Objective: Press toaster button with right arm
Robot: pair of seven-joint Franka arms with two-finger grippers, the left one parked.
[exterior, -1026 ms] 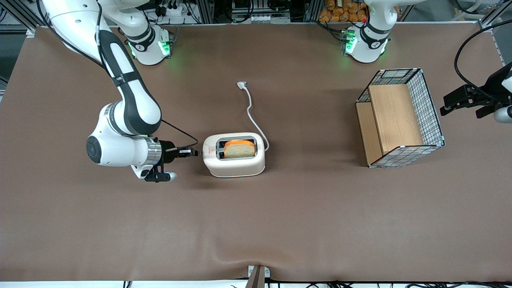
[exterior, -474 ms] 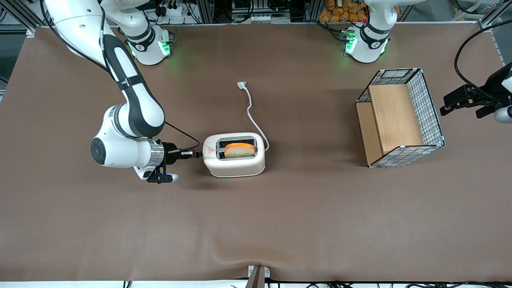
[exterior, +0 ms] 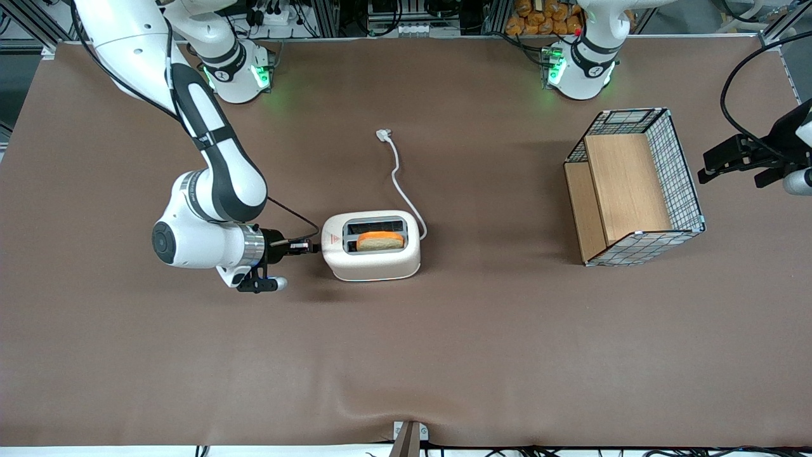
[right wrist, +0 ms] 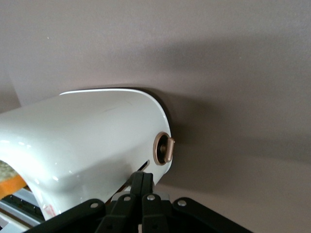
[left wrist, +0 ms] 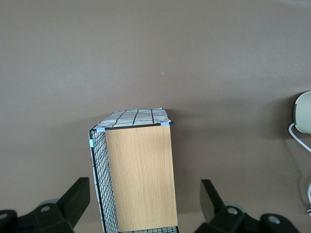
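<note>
The white toaster (exterior: 371,261) stands mid-table with a slice of bread (exterior: 379,241) sunk low in the slot nearer the front camera. Its short end with the red triangle (exterior: 330,240) faces the right arm (exterior: 216,184). My gripper (exterior: 311,245) is shut, and its tips touch that short end. In the right wrist view the shut fingers (right wrist: 142,175) rest against the toaster (right wrist: 87,141) at a narrow slot, just beside the round toaster button (right wrist: 163,148), which has a copper-coloured ring. The button does not show in the front view.
The toaster's white cord (exterior: 401,184) runs away from the front camera to a plug (exterior: 383,134) lying on the brown table. A wire-and-wood basket (exterior: 634,187) lies toward the parked arm's end of the table and also shows in the left wrist view (left wrist: 138,174).
The right arm has moved a little lower, keeping the shut gripper against the toaster's short end. The bread has sunk lower into the slot.
</note>
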